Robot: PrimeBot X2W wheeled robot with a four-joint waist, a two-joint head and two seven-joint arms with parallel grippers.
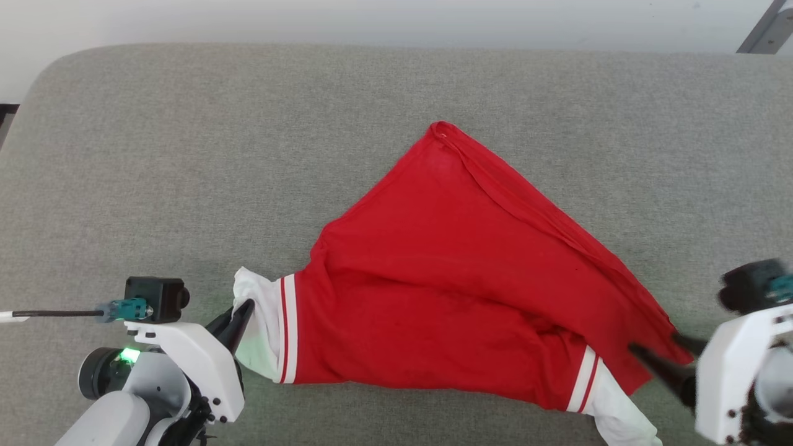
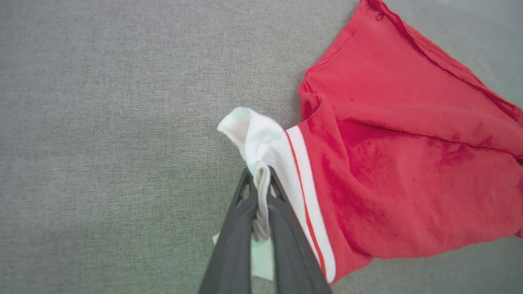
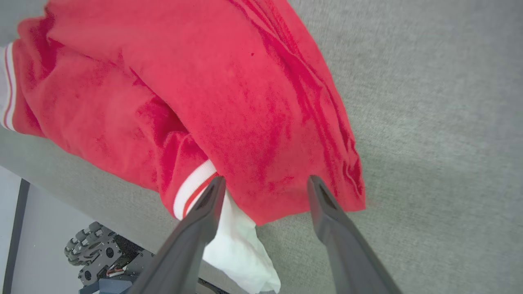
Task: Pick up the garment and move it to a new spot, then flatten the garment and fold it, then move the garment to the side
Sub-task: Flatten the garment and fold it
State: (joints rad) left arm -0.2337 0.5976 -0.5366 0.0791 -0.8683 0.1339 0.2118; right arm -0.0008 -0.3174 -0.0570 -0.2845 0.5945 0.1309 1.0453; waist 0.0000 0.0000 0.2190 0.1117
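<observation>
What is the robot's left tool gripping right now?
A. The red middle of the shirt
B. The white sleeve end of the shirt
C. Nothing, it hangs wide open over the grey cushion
B: in the left wrist view the left tool is closed with a fold of the white sleeve end of the shirt pinched between its two dark fingers.

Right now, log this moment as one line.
garment: rumpled on grey surface | left gripper: shut on white sleeve end | right gripper: open, fingers astride red corner | fold: not done
</observation>
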